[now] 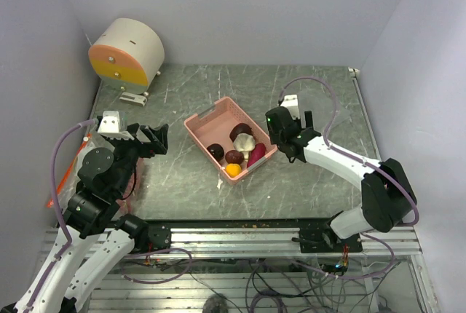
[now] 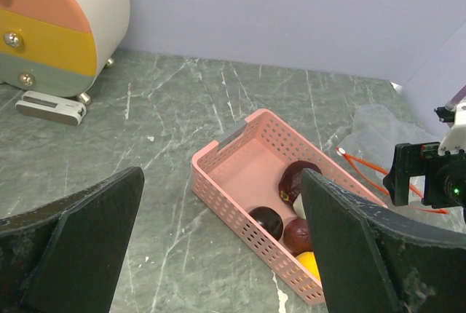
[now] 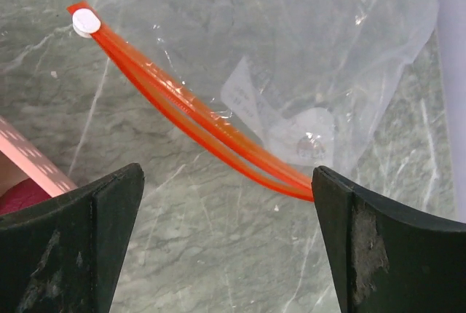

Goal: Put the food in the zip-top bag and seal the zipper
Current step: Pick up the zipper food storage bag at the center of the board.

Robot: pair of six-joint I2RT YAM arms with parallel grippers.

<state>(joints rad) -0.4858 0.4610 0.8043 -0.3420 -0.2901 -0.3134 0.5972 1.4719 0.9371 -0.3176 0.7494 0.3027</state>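
Observation:
The food lies in a pink lattice basket [image 1: 206, 125] at mid-table: a dark purple piece [image 1: 241, 131], a whitish bulb [image 1: 245, 143], a magenta piece [image 1: 256, 154], a dark red fruit [image 1: 233, 156] and a small orange fruit [image 1: 233, 169]. The clear zip-top bag [image 3: 306, 44] lies flat to the right of the basket. Its orange-red zipper [image 3: 196, 120] bows slightly apart, with a white slider [image 3: 84, 22] at one end. My right gripper [image 3: 227, 175] hovers open just short of the zipper, holding nothing. My left gripper [image 2: 222, 178] is open left of the basket [image 2: 240, 204].
A cream drum-shaped device [image 1: 127, 52] with an orange and yellow face stands at the table's back left corner. Walls close in the table on the left, back and right. The orange zipper of another clear bag lies by the left arm.

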